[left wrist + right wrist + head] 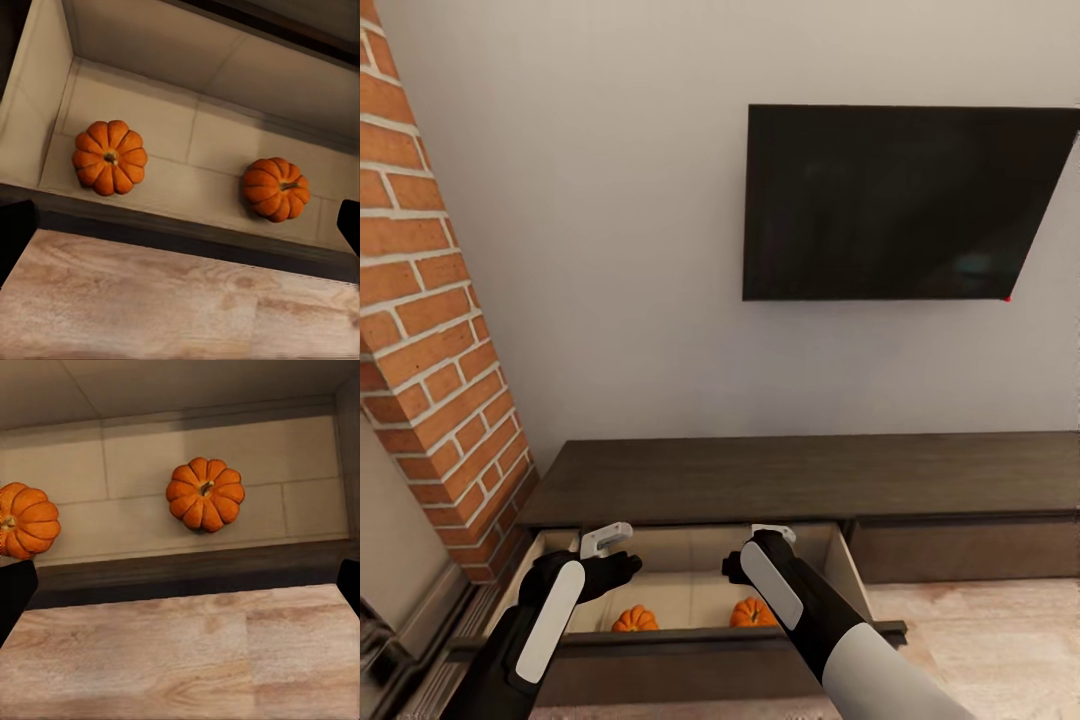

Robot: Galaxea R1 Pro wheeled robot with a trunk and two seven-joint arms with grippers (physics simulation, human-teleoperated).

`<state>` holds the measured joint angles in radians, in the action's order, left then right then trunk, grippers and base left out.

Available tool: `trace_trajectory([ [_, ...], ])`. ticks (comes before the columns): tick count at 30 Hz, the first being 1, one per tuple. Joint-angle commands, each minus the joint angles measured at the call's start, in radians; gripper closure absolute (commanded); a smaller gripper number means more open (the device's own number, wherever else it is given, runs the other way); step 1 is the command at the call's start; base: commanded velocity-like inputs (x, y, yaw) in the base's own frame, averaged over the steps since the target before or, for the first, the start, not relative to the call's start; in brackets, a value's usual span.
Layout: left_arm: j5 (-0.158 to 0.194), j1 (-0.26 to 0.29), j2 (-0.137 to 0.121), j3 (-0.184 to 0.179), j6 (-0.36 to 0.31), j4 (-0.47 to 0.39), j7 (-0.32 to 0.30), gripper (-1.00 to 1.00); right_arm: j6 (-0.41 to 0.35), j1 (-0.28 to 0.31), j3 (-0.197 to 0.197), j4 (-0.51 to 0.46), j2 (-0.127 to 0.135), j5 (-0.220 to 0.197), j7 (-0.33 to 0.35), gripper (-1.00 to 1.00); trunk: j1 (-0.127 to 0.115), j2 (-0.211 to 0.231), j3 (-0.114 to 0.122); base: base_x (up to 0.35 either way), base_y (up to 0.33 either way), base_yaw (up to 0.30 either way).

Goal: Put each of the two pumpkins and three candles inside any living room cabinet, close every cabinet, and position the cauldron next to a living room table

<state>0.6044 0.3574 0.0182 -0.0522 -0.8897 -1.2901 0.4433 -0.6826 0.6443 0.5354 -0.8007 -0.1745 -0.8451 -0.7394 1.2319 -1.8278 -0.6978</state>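
while both arms hang over the pulled-out drawer (660, 575) of the cabinet (810, 480), its dark front rail runs crosswise just beneath the two grippers, so the closing push would go away from the robot, toward the wall. below and slightly beyond the left gripper (608, 545) lies one pumpkin (635, 619), and below the right gripper (765, 540) the other pumpkin (753, 612), both resting well apart on the pale drawer floor. each gripper's fingers stand spread and empty, touching nothing; either arm seems equally near the rail.
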Motion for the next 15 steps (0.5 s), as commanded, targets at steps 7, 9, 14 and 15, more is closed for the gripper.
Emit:
trace_trajectory([
  [7,0.0,0.0,0.0,0.0,0.0,0.0,0.0,-1.0,0.0,0.0,0.0,0.0,0.0,0.0,0.0,-1.0,-0.027,0.049,0.022,-0.062,0.0,0.0],
  [9,0.0,0.0,0.0,0.0,0.0,0.0,0.0,-1.0,0.0,0.0,0.001,0.0,0.0,0.0,0.0,-1.0,-0.035,0.063,0.028,-0.015,0.0,0.0],
  [14,0.001,0.0,0.001,0.0,0.0,0.0,0.0,-1.0,0.0,0.0,0.001,0.0,0.0,0.0,0.0,-1.0,-0.046,0.084,0.038,-0.213,0.0,0.0],
  [15,0.001,0.0,0.001,0.0,0.0,0.0,0.0,-1.0,0.0,0.0,0.002,0.0,0.0,0.0,0.0,-1.0,-0.046,0.084,0.038,-0.303,0.0,0.0],
])
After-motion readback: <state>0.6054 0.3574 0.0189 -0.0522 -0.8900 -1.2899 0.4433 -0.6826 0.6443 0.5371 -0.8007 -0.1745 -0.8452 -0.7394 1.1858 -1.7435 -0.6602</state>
